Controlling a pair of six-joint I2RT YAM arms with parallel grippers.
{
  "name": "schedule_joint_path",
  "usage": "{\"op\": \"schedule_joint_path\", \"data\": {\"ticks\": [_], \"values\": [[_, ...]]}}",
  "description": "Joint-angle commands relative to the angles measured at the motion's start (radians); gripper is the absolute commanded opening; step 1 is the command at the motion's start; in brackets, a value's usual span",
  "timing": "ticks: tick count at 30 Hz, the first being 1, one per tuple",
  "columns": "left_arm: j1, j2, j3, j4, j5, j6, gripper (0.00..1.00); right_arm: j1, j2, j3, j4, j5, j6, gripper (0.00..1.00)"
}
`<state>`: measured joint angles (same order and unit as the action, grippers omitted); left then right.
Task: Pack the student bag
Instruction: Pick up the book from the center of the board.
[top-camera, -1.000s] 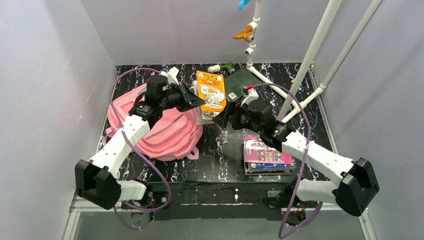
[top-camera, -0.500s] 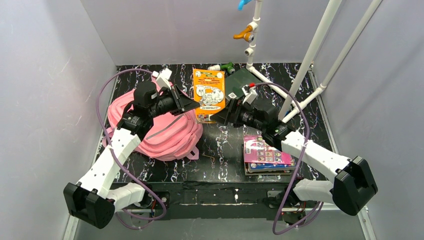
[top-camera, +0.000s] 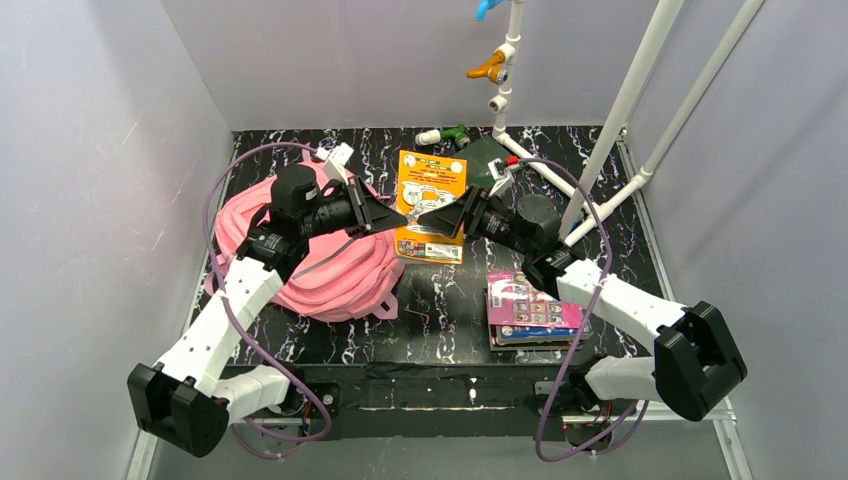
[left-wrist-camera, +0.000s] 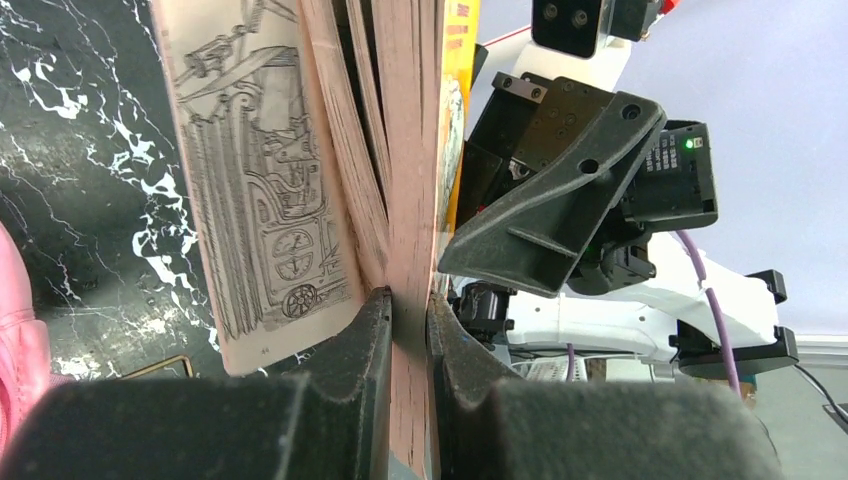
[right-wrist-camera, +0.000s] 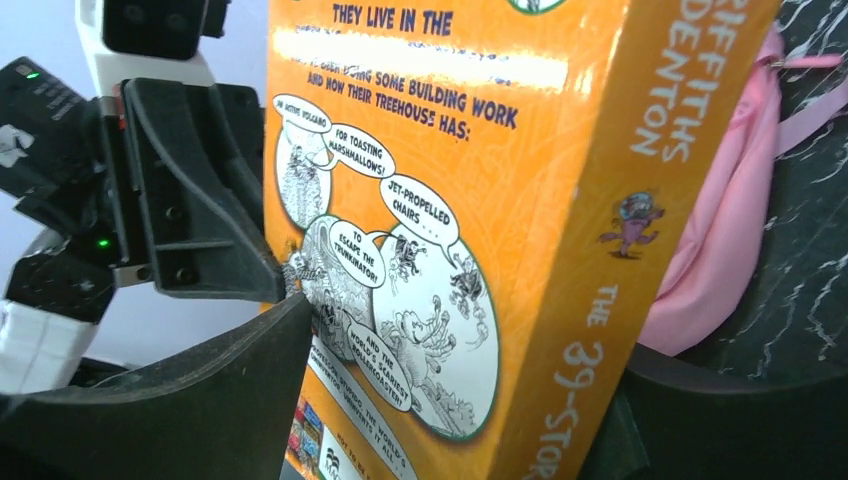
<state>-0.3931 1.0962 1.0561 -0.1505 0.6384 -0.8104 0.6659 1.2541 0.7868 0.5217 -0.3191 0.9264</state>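
My left claw (left-wrist-camera: 408, 312) pinches a thin wad of pages of the orange book (top-camera: 432, 185). My right claw (right-wrist-camera: 455, 345) straddles it wide, contact unclear. Pages could tear short of the student bag (top-camera: 335, 270).

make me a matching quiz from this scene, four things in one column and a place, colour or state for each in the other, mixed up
Things:
1 student bag
2 orange book
3 stack of books
4 left claw

Descriptions:
a mid-scene, pages fanned open
b shut on some pages
c pink, leftmost of the four
d lying flat, rightmost of the four

Pairs: 1-c, 2-a, 3-d, 4-b
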Motion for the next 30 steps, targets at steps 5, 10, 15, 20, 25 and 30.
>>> {"op": "schedule_joint_path", "data": {"ticks": [5,10,15,20,25,30], "values": [[-0.007,0.026,0.010,-0.191,-0.126,0.188,0.53,0.000,-0.016,-0.115,0.314,-0.050,0.134,0.08],[-0.003,-0.167,-0.055,-0.204,-0.343,0.255,0.98,-0.017,-0.045,-0.057,0.308,-0.278,0.024,0.01],[-0.001,-0.226,-0.084,0.003,-0.075,0.104,0.98,-0.034,0.108,-0.037,0.969,-0.410,0.546,0.01],[-0.001,-0.197,-0.106,0.298,0.196,-0.085,0.94,-0.024,0.247,0.041,1.262,-0.434,0.783,0.01],[0.000,-0.160,-0.078,0.301,0.213,-0.069,0.28,-0.020,0.206,0.041,1.089,-0.437,0.659,0.05],[0.000,-0.225,-0.127,0.279,0.020,-0.023,0.00,-0.013,0.091,0.043,0.582,-0.431,0.339,0.47]]}}
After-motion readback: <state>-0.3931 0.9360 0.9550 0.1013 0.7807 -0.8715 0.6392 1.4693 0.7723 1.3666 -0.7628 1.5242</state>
